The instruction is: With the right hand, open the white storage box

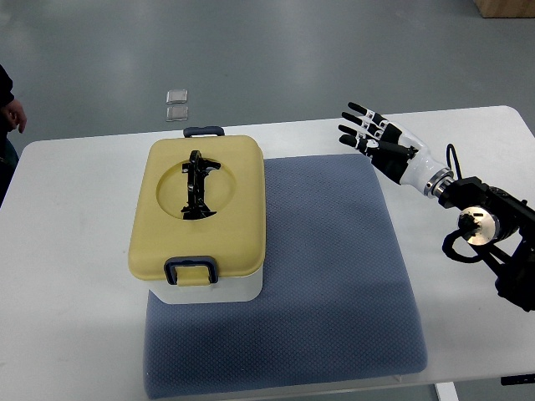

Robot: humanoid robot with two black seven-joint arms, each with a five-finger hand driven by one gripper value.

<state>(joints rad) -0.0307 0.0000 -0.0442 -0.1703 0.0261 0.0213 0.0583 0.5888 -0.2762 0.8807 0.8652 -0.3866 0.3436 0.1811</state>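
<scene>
Grey concrete floor fills the top of the frame in the single top view, and below it a white rectangular table spans almost the full width. Two small clear square objects lie on the floor just beyond the table's far edge, in the upper left of centre. At the far left edge, a sliver of a person's hand and dark sleeve shows.

A blue-grey textured fabric mat covers the middle of the table. On its left part sits the white plastic storage box, left of centre in the frame. Its pale yellow lid with rounded corners is fully seated. A black folding carry handle lies flat in a round recess on top. A dark blue latch clip at the near edge appears folded down, and a matching clip shows at the far edge.

From the right edge, the right hand, black and white with jointed fingers, sits in the upper right of the frame. Its fingers are spread and relaxed, grasping nothing, and it is well apart from the box. No left arm appears.

Judging by this, the task has barely begun: the lid is still closed, both clips seem fastened, and the whole reach, unlatching and lifting remain.
</scene>
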